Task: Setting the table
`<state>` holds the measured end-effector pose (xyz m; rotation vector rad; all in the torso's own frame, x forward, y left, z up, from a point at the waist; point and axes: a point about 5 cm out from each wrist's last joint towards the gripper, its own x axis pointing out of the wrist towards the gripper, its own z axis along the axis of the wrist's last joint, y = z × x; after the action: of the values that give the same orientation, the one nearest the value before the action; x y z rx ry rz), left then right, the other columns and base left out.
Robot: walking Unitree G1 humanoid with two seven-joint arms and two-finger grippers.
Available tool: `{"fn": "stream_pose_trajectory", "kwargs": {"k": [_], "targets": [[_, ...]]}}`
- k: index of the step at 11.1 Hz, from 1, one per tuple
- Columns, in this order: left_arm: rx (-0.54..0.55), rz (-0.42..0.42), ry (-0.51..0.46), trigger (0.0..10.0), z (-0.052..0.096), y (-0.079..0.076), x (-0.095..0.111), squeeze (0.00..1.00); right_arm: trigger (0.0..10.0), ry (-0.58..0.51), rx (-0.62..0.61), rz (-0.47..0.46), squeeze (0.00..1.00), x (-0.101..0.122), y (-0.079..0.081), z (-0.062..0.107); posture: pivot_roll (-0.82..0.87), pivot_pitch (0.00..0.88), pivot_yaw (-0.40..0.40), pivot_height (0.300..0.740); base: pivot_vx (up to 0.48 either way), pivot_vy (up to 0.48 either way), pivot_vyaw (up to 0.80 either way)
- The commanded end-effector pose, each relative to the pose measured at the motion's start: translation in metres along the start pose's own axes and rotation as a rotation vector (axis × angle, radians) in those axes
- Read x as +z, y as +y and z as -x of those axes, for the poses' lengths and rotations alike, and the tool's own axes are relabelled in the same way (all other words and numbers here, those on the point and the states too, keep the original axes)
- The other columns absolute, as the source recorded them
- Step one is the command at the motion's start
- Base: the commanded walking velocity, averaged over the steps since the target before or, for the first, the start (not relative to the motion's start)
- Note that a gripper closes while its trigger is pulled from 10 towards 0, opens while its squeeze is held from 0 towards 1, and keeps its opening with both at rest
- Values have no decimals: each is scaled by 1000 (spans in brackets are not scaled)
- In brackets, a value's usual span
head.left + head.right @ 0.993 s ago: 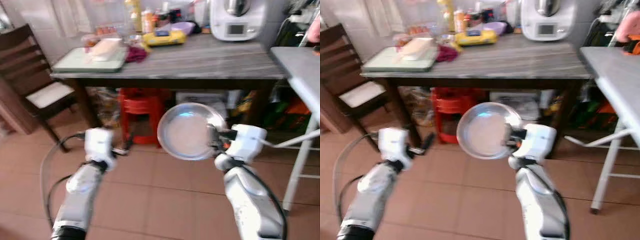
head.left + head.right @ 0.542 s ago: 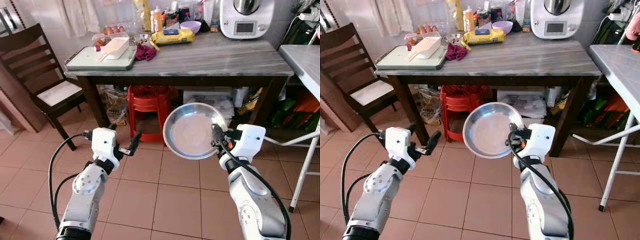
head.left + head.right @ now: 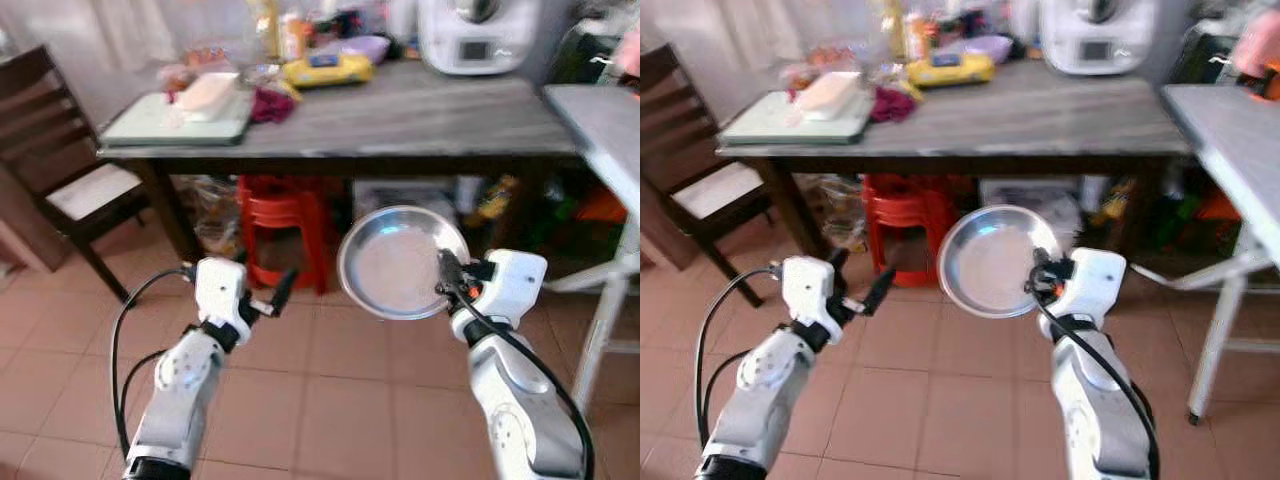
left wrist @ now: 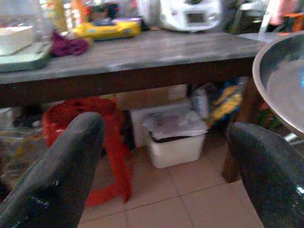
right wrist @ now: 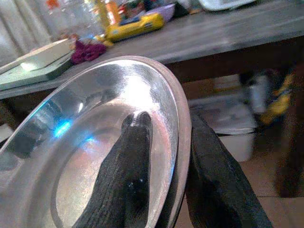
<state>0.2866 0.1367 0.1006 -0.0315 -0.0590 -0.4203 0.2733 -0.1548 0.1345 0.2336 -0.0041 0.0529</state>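
Steel: one plate (image 3: 400, 265), pinched by right claw (image 3: 446, 281); left claw (image 3: 272, 296) spread.

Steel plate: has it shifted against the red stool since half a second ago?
Cannot tell. The plate, pinched by the right gripper, sits slightly further right of the red stool, but the camera moved too.

You've got one steel plate (image 3: 400, 262), two grippers: right gripper (image 3: 447, 282) and left gripper (image 3: 272, 297). One dark table (image 3: 420, 125) ahead, one grey table (image 3: 605, 130) at right. One wooden chair (image 3: 55, 150), one red stool (image 3: 285, 225). On the dark table: one white appliance (image 3: 472, 35), one yellow pack (image 3: 325, 70), one purple bowl (image 3: 362, 45), one green tray (image 3: 170, 120). Bottles at back too blurred to count.
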Motion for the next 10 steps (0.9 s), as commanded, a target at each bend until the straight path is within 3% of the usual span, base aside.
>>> {"fn": "stream_pose_trajectory", "kwargs": {"k": [1, 10], "targets": [[14, -12, -9, 10000, 2, 6, 3, 0, 10000, -19, 31, -6, 0, 4, 9, -2, -49, 0, 80, 740, 424, 0, 0], [-1, -8, -10, 10000, 0, 2, 2, 0, 10000, -30, 18, 6, 0, 6, 7, -5, -48, 0, 81, 740, 435, 0, 0]]}}
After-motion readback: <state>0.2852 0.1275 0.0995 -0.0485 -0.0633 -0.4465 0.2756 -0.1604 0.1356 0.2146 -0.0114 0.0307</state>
